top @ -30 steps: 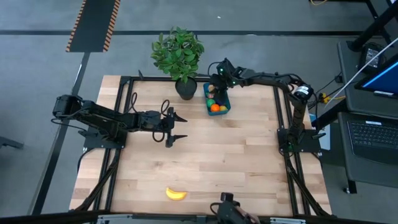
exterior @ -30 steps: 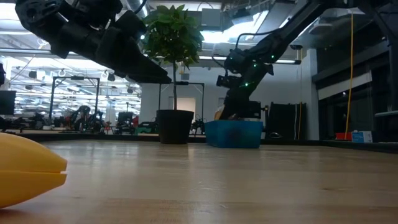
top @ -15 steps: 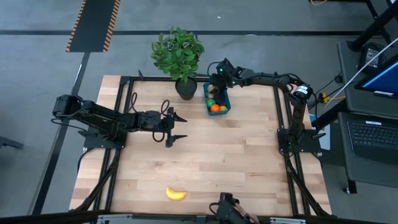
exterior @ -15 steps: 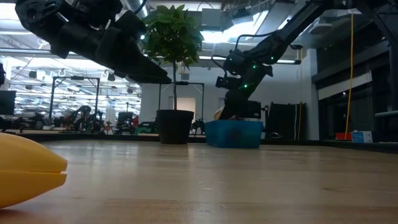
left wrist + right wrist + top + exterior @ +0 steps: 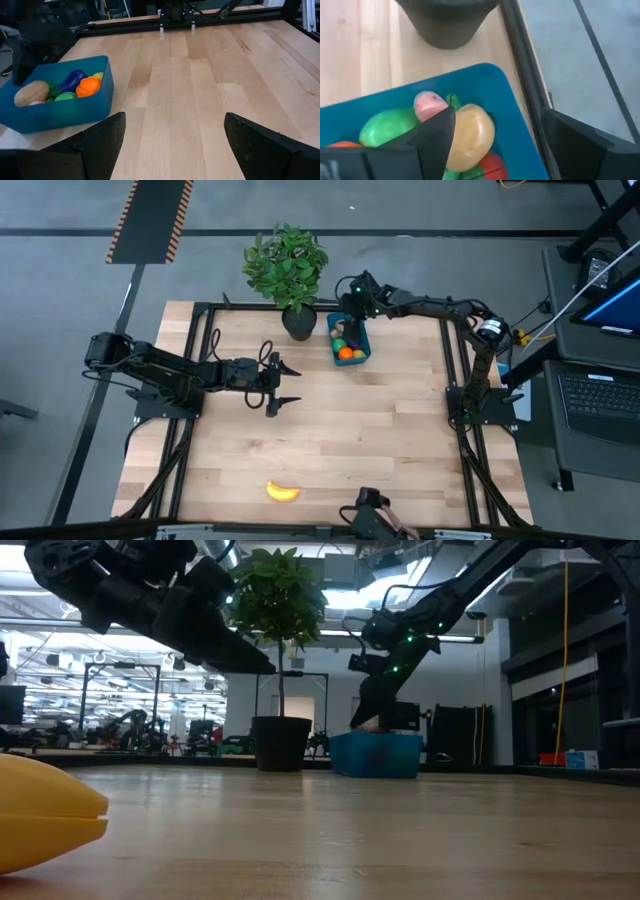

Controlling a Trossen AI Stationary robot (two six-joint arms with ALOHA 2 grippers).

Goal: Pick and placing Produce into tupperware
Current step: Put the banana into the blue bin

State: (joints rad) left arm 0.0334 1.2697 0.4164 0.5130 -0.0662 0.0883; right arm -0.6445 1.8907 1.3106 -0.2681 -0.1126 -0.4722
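Pale wood planks of the tabletop (image 5: 330,420) run under both my arms, with a potted plant (image 5: 287,265) at the far edge.

My right fingers (image 5: 485,145) stand wide apart over the far end of the blue tupperware (image 5: 350,340) and hold nothing; between them, just below, I see a tan-yellow piece (image 5: 470,137) lying in the tub, touching a pink piece (image 5: 429,104) and a green piece (image 5: 387,127). That right gripper (image 5: 352,292) hangs just beside the plant's dark pot.

My left fingers (image 5: 107,137) are also spread wide and empty. The left gripper (image 5: 278,383) hovers above bare wood near the middle of the tabletop, pointing toward the tub, whose orange (image 5: 88,86) and purple eggplant (image 5: 73,78) I can see over its wall.

The 1 piece of produce I can see outside the tub is the yellow banana (image 5: 283,492), at the near edge of the tabletop. It lies well apart from both grippers, on the side away from the tub, its long axis running across the tabletop from left to right. My left arm is the nearer, so I judge the next reach is its to make.
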